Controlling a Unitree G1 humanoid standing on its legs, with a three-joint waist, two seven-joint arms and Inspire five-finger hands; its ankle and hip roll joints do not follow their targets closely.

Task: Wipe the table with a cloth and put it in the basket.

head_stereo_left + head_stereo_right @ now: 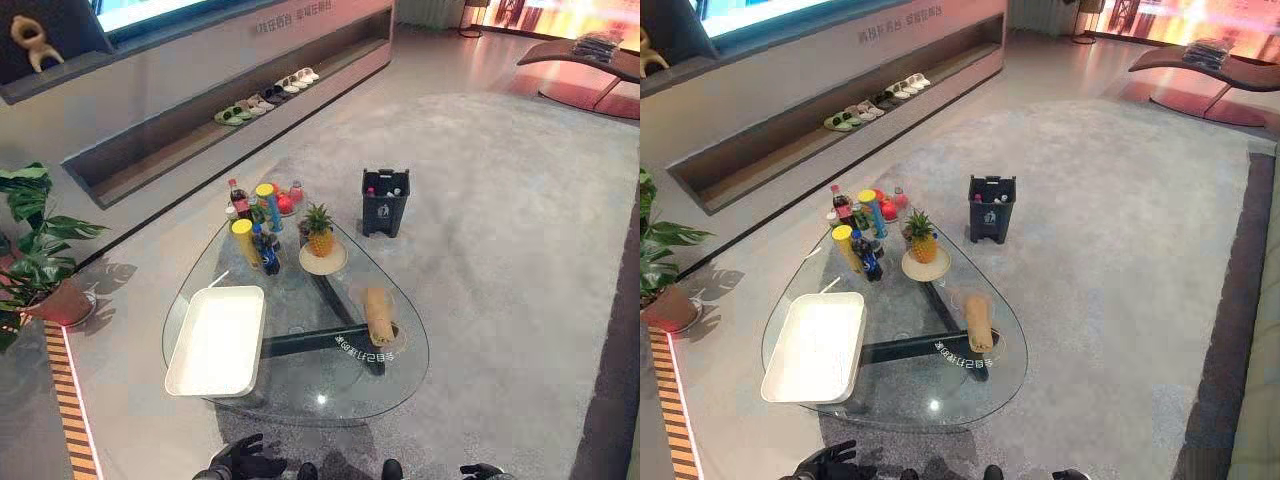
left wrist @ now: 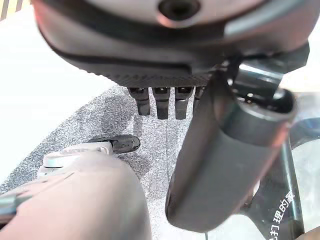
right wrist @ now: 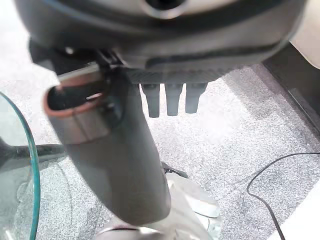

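Note:
A rolled tan cloth [image 1: 379,315] lies on the right side of the glass table [image 1: 300,390], above the dark table base. On the table's left part sits a white rectangular basket [image 1: 217,340] with nothing in it. My left hand [image 1: 240,462] hangs low in front of the table's near edge, open, its fingers [image 2: 161,102] straight and pointing down at the carpet. My right hand [image 1: 482,470] is at the bottom right, also open, with straight fingers [image 3: 172,102] over the carpet beside the table's rim. Neither hand touches the cloth.
Several bottles and cans [image 1: 255,225] stand at the table's far end beside a pineapple [image 1: 320,232] on a plate. A dark bin [image 1: 385,202] stands on the carpet beyond the table. A potted plant [image 1: 35,255] and a striped floor strip [image 1: 70,420] are at the left.

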